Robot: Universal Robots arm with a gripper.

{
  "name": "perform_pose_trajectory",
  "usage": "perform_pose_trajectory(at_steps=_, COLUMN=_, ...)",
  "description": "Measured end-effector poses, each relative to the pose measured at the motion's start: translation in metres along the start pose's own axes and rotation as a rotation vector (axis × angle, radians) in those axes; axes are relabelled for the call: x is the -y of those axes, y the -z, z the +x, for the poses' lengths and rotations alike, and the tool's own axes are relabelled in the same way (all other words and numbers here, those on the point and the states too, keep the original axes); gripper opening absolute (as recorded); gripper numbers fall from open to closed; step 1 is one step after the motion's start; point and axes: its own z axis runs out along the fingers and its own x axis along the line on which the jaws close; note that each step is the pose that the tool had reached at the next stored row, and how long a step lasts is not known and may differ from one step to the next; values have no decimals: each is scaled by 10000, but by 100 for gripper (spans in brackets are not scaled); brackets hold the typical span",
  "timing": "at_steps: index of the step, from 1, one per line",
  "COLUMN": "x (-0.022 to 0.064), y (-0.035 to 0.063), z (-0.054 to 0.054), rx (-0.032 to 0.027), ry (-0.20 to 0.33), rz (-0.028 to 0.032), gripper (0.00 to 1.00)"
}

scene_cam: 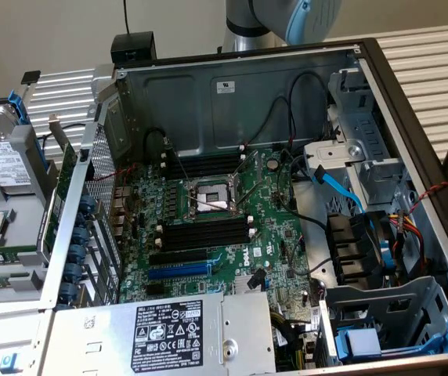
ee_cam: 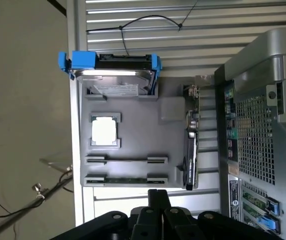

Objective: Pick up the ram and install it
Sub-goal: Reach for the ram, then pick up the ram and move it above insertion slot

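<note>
The ram (ee_cam: pixel 127 179) stands on edge in a slot of the gray holder tray (ee_cam: pixel 133 137), the slot nearest the fingers (ee_cam: pixel 154 198), and it is clear of them, not touched. The fingers are pressed together with nothing between them and hang just short of the tray's near edge. Farther from the fingers the tray carries a second long slot, then a square processor chip (ee_cam: pixel 104 131), and farthest off a hard drive (ee_cam: pixel 114 76) in a blue bracket. An expansion card (ee_cam: pixel 191 157) stands on edge at the side of the tray, and past it, off to one side of the fingers, rises the perforated rear wall of the computer case (ee_cam: pixel 255 130). The tray sits on a slatted bench (ee_cam: pixel 193 30). In the exterior view we see the case open, its motherboard (scene_cam: pixel 232 254) bare, with black memory slots (scene_cam: pixel 204 233) on both sides of the processor socket (scene_cam: pixel 208 200).
</note>
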Motion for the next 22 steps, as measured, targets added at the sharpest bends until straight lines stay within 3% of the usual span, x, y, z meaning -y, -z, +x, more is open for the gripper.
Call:
perform_pose_trajectory(at_steps=7, x=0, y=-11, z=51, rx=-159, ry=-9, rz=13, gripper=10)
perform_pose_trajectory(at_steps=22, x=0, y=-13, z=53, rx=-169, ry=37, rz=13, gripper=10)
